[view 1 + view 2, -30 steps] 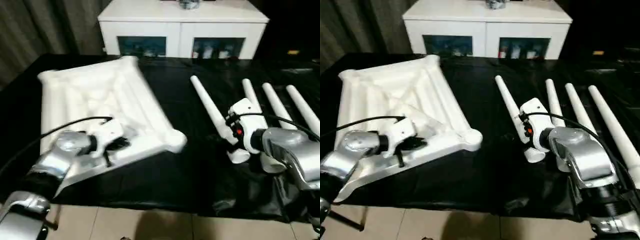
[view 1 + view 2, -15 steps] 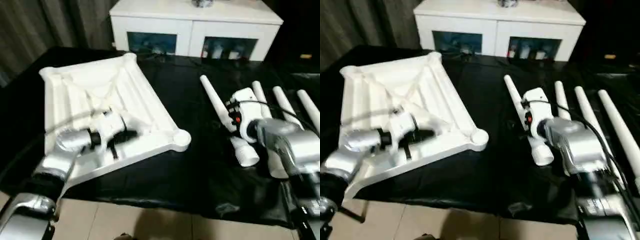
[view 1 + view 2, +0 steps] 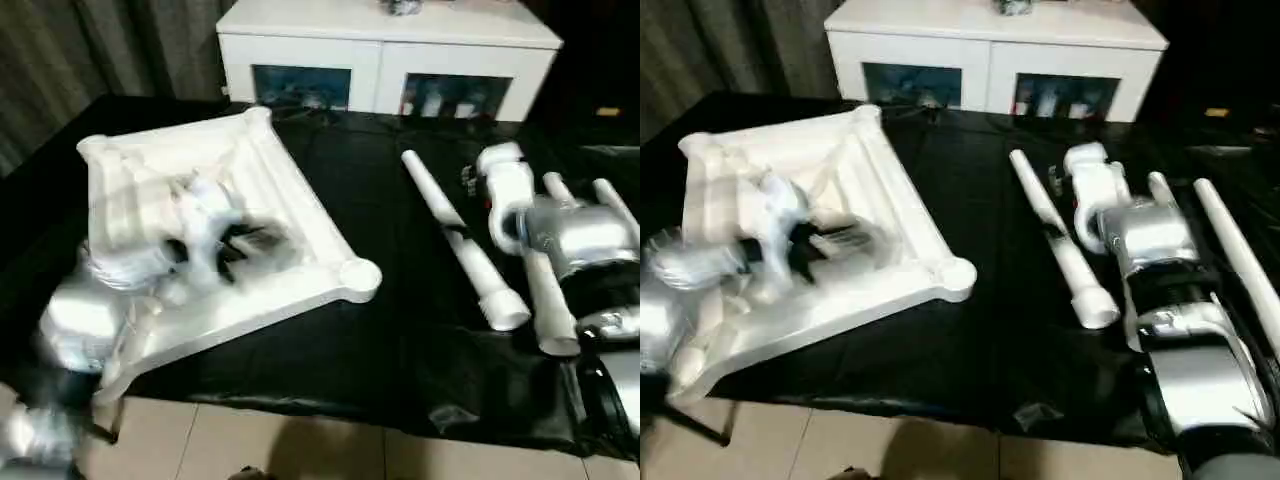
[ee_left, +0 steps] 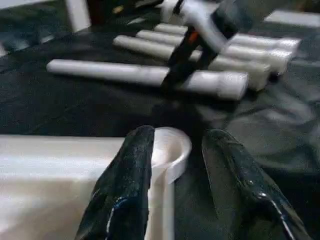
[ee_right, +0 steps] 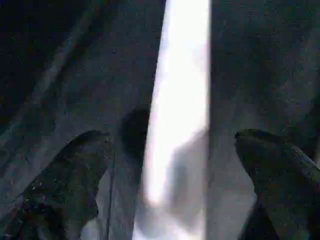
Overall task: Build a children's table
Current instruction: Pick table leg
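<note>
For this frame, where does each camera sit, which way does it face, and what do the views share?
Left eye: on the head, looking forward and down at the upturned top, the legs and both silver forearms.
Right eye: same scene from slightly to the side.
Left wrist: along the left tool, fingers apart, past a corner socket to the legs.
Right wrist: down between the open right tool onto one leg.
All share the legs.
</note>
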{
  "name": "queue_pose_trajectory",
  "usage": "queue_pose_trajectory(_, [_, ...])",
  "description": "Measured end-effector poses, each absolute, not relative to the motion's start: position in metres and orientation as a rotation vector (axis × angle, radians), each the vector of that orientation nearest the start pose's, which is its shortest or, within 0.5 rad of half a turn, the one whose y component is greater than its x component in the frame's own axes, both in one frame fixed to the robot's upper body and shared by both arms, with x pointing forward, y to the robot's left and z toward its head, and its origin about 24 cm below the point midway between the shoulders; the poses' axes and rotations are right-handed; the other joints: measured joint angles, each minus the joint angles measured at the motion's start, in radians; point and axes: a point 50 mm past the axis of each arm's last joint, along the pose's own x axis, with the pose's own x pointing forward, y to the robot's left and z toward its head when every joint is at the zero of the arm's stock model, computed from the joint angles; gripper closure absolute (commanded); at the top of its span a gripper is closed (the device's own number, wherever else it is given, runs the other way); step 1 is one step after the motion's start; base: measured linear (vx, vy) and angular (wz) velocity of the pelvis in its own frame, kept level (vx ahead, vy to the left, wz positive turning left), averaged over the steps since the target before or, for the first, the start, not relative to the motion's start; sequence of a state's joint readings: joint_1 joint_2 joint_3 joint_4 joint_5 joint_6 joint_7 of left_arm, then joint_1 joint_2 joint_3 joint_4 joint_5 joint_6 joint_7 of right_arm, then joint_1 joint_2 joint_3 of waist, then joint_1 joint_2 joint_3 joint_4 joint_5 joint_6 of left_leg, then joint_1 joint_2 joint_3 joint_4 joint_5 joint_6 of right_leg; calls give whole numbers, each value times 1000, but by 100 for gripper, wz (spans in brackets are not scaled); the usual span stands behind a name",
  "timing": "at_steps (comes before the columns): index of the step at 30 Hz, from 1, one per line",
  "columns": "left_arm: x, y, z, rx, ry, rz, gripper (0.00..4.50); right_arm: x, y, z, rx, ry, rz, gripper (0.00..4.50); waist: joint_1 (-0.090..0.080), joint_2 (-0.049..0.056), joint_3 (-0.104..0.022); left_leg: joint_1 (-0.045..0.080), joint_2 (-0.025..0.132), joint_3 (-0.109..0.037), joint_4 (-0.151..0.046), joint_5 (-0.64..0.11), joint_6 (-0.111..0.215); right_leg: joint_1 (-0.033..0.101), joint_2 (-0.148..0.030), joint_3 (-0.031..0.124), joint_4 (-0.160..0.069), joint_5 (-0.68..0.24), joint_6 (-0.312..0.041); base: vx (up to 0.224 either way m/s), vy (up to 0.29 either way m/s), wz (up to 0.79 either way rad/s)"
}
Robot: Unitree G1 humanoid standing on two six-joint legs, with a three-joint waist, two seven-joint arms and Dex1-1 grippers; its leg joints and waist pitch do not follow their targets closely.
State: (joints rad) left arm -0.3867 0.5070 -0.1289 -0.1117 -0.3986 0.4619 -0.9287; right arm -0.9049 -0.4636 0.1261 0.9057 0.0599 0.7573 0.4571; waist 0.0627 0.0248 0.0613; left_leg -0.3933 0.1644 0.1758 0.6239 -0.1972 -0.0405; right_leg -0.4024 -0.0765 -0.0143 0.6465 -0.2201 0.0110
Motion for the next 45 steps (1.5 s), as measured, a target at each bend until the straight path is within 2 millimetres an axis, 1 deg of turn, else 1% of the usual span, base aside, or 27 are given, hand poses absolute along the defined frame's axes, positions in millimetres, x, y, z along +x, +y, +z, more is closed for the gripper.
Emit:
queue_pose_trajectory(1, [280,138,136,164,107,-1158,224,369,-230,81,-198,829,200,0,-1,0,0,1,0,0,0,0,0,0,0,0,0,0,0,0,0,0])
queue_pose_trajectory(3, [276,133,138,174,112,-1163,224,369,-231,81,-186,854,206,0,-3,-1,0,2,1,0,0,1,1,1,0,0,1,0,0,0,0,0])
queue_pose_trajectory(6, [269,127,132,169,158,-1175,224,370,-233,81,-181,879,220,0,-9,-5,1,2,1,1,0,1,1,1,1,0,1,0,-1,0,0,0])
queue_pose_trajectory(7, [267,127,129,162,180,-1170,223,369,-233,80,-178,897,225,30,-8,-7,2,2,2,1,0,1,1,1,1,0,1,0,-1,0,0,0])
queue_pose_trajectory(8, [265,126,129,163,189,-1163,222,368,-234,77,-171,915,229,30,-8,-9,3,2,2,1,0,1,1,1,1,0,1,0,-1,0,0,0])
queue_pose_trajectory(10, [260,125,132,168,194,-1164,222,364,-233,70,-155,952,238,49,-4,-12,2,1,2,1,0,1,1,0,1,0,0,0,-1,0,0,0])
queue_pose_trajectory(11, [259,124,134,167,195,-1168,222,365,-232,70,-152,953,240,49,-3,-13,2,1,2,1,0,1,1,0,1,0,0,0,-1,0,0,0])
queue_pose_trajectory(12, [257,123,135,167,194,-1171,222,365,-232,70,-150,955,241,61,-3,-14,2,1,2,2,0,1,1,0,1,0,0,0,-1,0,0,0])
queue_pose_trajectory(13, [256,123,135,165,196,-1174,222,365,-231,69,-144,961,246,77,-2,-17,1,1,2,2,0,1,2,0,1,0,0,0,-1,0,0,0])
queue_pose_trajectory(14, [256,123,136,165,198,-1176,222,364,-231,68,-139,968,249,77,-2,-19,1,1,2,2,0,1,2,0,1,0,1,0,-1,0,0,0])
queue_pose_trajectory(16, [255,123,136,173,204,-1171,222,364,-231,69,-150,985,255,100,-1,-24,1,1,3,2,0,2,2,0,1,-1,1,1,-1,0,0,0])
queue_pose_trajectory(17, [255,123,136,176,208,-1168,222,363,-232,69,-154,989,256,100,-1,-26,1,1,3,2,0,2,2,1,1,0,1,1,-1,0,0,0])
queue_pose_trajectory(19, [254,125,136,181,217,-1162,222,363,-233,67,-153,992,259,127,-1,-28,1,1,2,2,1,2,2,1,1,0,1,1,-1,0,0,0])
queue_pose_trajectory(21, [254,126,136,183,224,-1154,222,363,-233,67,-151,990,261,136,0,-28,1,1,2,3,1,2,2,1,1,0,1,1,-2,0,0,0])
queue_pose_trajectory(27, [254,125,137,184,235,-1146,222,364,-233,67,-158,979,262,191,0,-29,1,1,2,3,1,2,2,1,1,0,1,1,-2,0,0,0])
queue_pose_trajectory(28, [254,125,137,183,238,-1144,195,364,-233,68,-157,977,262,210,0,-29,1,1,3,3,1,2,2,1,1,0,1,1,-2,0,0,0])
queue_pose_trajectory(30, [254,126,137,183,243,-1138,189,364,-233,68,-139,972,260,217,1,-29,1,1,2,3,1,2,2,1,1,0,1,1,-2,0,0,0])
queue_pose_trajectory(32, [255,127,138,184,242,-1122,153,364,-234,68,-127,965,261,243,1,-28,1,1,3,3,1,2,2,0,1,0,1,1,-2,0,0,0])
queue_pose_trajectory(33, [257,127,139,181,237,-1108,153,364,-234,68,-124,961,264,243,1,-28,1,1,2,3,1,2,2,0,1,0,1,1,-2,0,0,0])
queue_pose_trajectory(34, [259,128,141,180,228,-1090,143,364,-234,69,-123,957,268,255,1,-28,1,1,3,3,1,2,2,0,1,0,1,1,-2,0,0,0])
queue_pose_trajectory(36, [263,129,146,173,208,-1059,137,365,-235,70,-116,951,276,261,1,-28,1,1,2,3,2,2,2,0,1,0,1,1,-2,0,0,0])
queue_pose_trajectory(38, [274,132,149,145,198,-980,106,365,-235,72,-68,933,293,266,4,-27,1,0,3,3,2,2,3,0,1,0,1,2,-3,0,0,0])
queue_pose_trajectory(40, [283,139,150,142,205,-900,96,366,-233,76,-28,923,317,266,4,-27,1,0,3,3,2,2,3,1,1,0,1,2,-3,0,0,0])
queue_pose_trajectory(41, [286,142,151,141,206,-876,86,365,-233,76,-17,923,320,266,6,-27,1,0,3,3,2,2,3,0,1,0,1,2,-3,0,0,0])
queue_pose_trajectory(42, [289,143,151,135,203,-856,86,365,-234,77,-8,924,320,266,6,-27,1,0,3,3,2,2,3,0,1,0,1,2,-3,0,0,0])
queue_pose_trajectory(44, [292,143,154,115,186,-829,56,367,-233,81,10,908,329,267,8,-26,1,-1,3,3,2,3,5,0,1,-1,1,2,-3,0,0,0])
queue_pose_trajectory(45, [294,141,156,96,177,-815,56,368,-233,84,29,890,336,267,11,-25,1,-1,3,3,2,3,5,0,1,-1,1,2,-3,0,0,0])
